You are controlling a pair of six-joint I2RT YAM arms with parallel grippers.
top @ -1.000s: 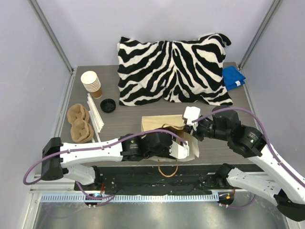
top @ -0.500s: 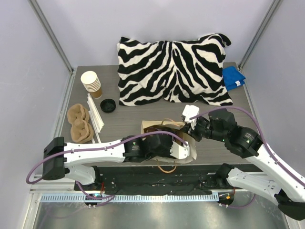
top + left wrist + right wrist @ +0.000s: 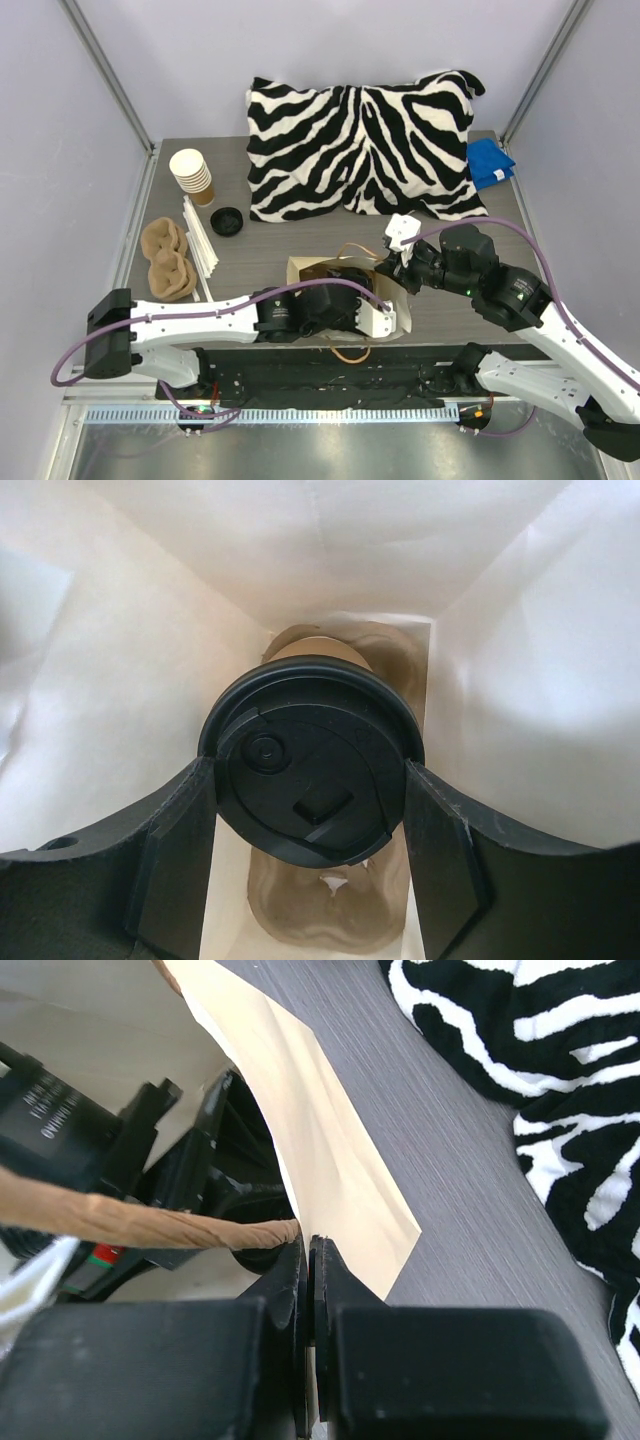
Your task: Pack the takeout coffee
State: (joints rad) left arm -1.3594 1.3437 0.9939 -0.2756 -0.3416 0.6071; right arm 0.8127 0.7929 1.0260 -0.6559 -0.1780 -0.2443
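The takeout coffee (image 3: pixel 312 760), a brown cup under a round black lid, hangs inside the paper bag (image 3: pixel 120 680). My left gripper (image 3: pixel 308 776) is shut on it, with a finger pressed against each side of the lid. In the top view the left gripper (image 3: pixel 345 300) reaches into the open bag (image 3: pixel 297 268), so the cup is hidden there. My right gripper (image 3: pixel 308 1250) is shut on the bag's rim (image 3: pixel 330 1170), beside the twisted paper handle (image 3: pixel 150 1222). From above, the right gripper (image 3: pixel 387 268) sits at the bag's right edge.
A brown pulp cup carrier (image 3: pixel 330 920) lies at the bag's bottom under the cup. On the table are a zebra pillow (image 3: pixel 365 150), stacked cups (image 3: pixel 191 172), a loose black lid (image 3: pixel 227 221), more carriers (image 3: pixel 168 260), white sticks (image 3: pixel 200 248) and a blue cloth (image 3: pixel 489 162).
The bag's mouth has been pulled wider and more upright. My right gripper has shifted a little with the rim. My left gripper sits deeper in the bag.
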